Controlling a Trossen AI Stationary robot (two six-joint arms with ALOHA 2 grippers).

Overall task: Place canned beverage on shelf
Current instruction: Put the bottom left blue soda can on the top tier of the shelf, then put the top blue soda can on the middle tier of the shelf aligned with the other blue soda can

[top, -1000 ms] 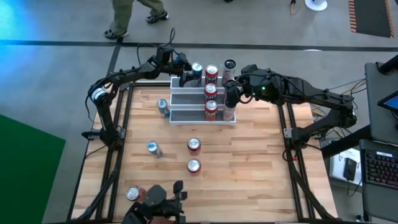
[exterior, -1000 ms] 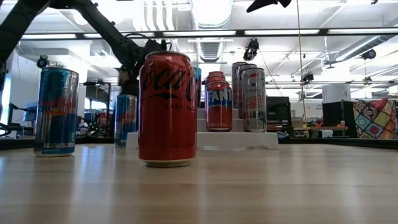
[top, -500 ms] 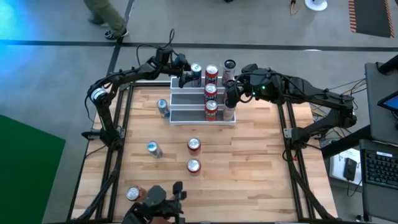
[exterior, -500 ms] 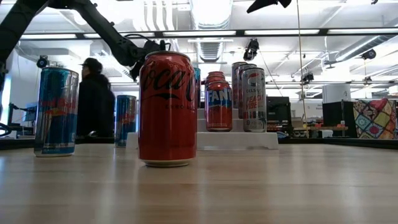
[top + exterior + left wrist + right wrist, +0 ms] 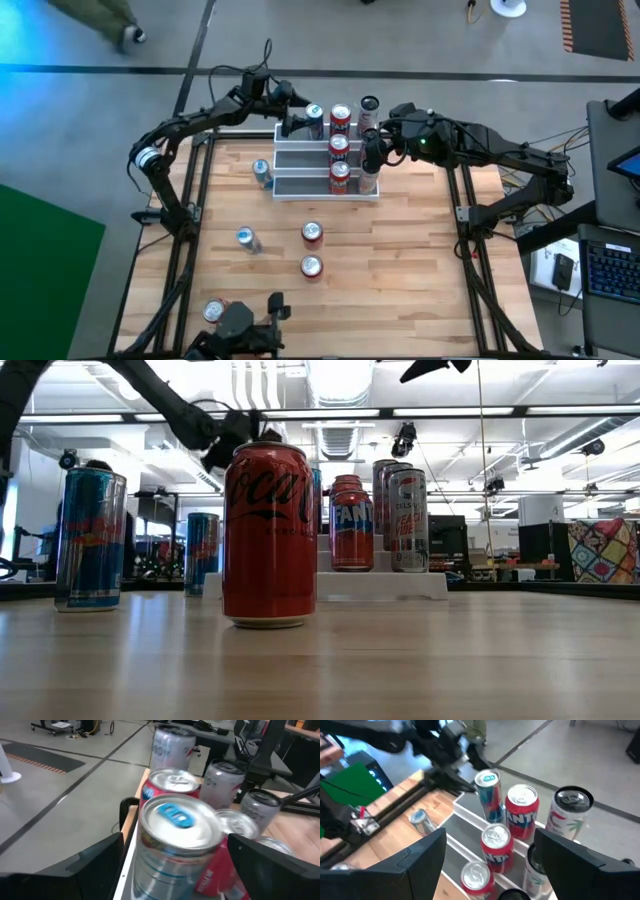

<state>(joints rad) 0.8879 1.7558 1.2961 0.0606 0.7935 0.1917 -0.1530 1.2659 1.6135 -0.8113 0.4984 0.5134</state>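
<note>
Job partly done. Looks like seven cans up on the shelf (image 5: 300,160) so far.

On the top step: a blue can (image 5: 316,116), a red can (image 5: 341,117) just beside it, and a silver can (image 5: 369,105) at the far right end. On the middle step: one more red can (image 5: 339,145), with a silver one next to it, mostly hidden under the right arm. On the bottom step: another red can (image 5: 340,172) and another silver can (image 5: 366,183).

Nothing yet on the left side of the middle and bottom steps. Room there for more, by the look of it.

Left gripper (image 5: 291,123) right at the blue can on the top step, fingers spread wide, one on each side of it. Not squeezing it, as far as can be seen. Probably a can just set down and let go.

Right gripper (image 5: 372,150) over the right end of the shelf, above the silver cans. Fingers spread wide too, nothing pinched between them.

Five cans not on the shelf yet. A small blue can (image 5: 262,172) just beside its left end. Two red cans (image 5: 312,232) (image 5: 311,266) on the table in front of the shelf, and a blue can (image 5: 246,239) near them. One last can (image 5: 213,310) well away from the shelf, by the front edge of the table (image 5: 420,280).

So more picking up and putting down left to do.
</note>
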